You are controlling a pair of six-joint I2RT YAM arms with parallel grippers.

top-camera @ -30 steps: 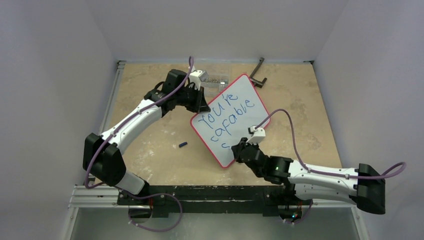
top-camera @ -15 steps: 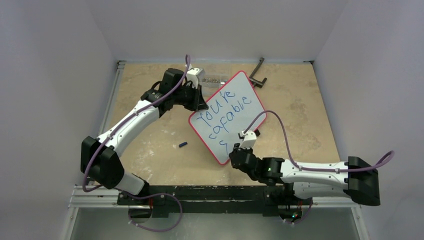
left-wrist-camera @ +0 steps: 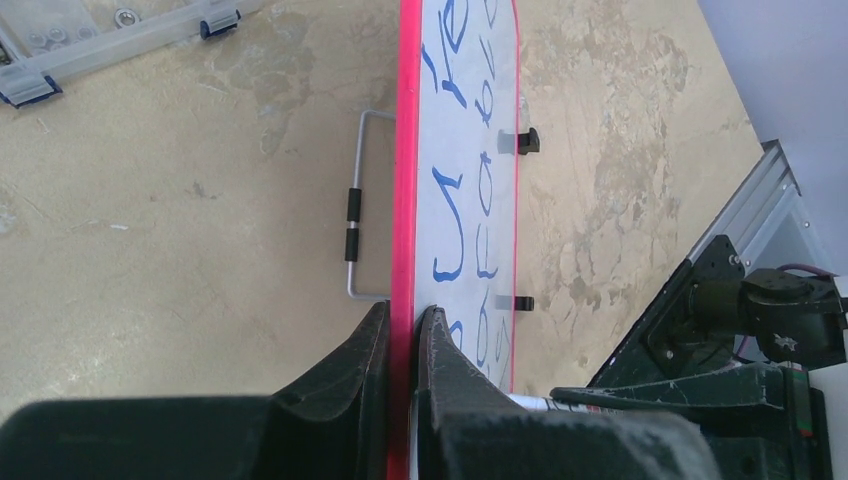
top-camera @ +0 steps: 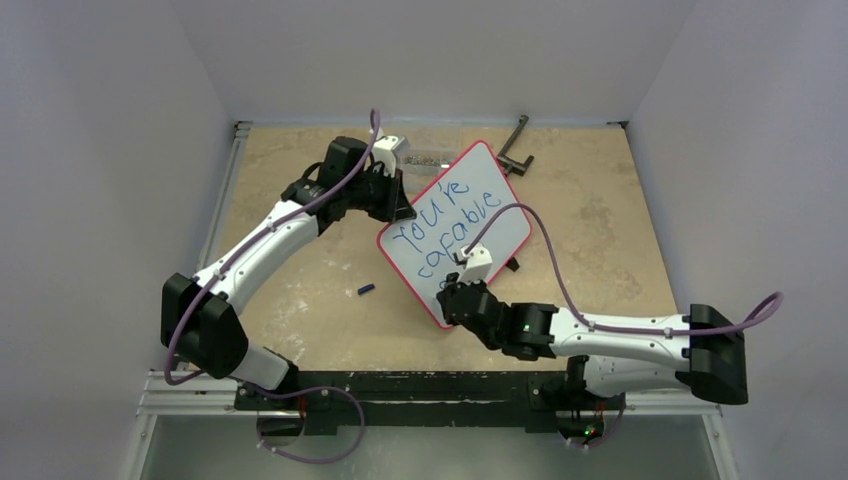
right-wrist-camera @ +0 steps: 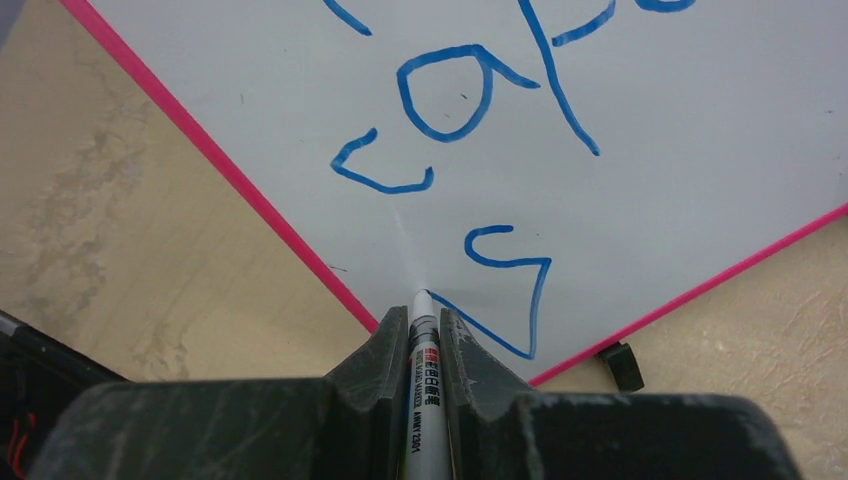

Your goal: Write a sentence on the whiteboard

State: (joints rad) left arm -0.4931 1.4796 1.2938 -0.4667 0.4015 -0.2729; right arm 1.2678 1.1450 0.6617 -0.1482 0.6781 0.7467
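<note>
The whiteboard (top-camera: 490, 200), white with a thin red frame, stands tilted mid-table. It carries the sentence (top-camera: 450, 225) in blue marker: "You're", "capable" and a started "s". My left gripper (top-camera: 398, 205) is shut on the board's left red edge (left-wrist-camera: 405, 200), which sits between its fingers. My right gripper (top-camera: 455, 300) is shut on a white marker (right-wrist-camera: 424, 340). The marker's tip touches the board at the end of the "s" stroke (right-wrist-camera: 505, 290), near the lower red edge. A black foot (right-wrist-camera: 622, 365) shows under the frame.
A small dark marker cap (top-camera: 366, 290) lies on the table left of the board. A black bracket (top-camera: 516, 145) lies at the back. A clear plastic box of small metal parts lies behind the board, and a wire stand (left-wrist-camera: 355, 230) sticks out from its back.
My right gripper has moved left along the board's lower part with the marker, extending the "s" stroke. The left gripper shifted the board slightly at first, then held still.
</note>
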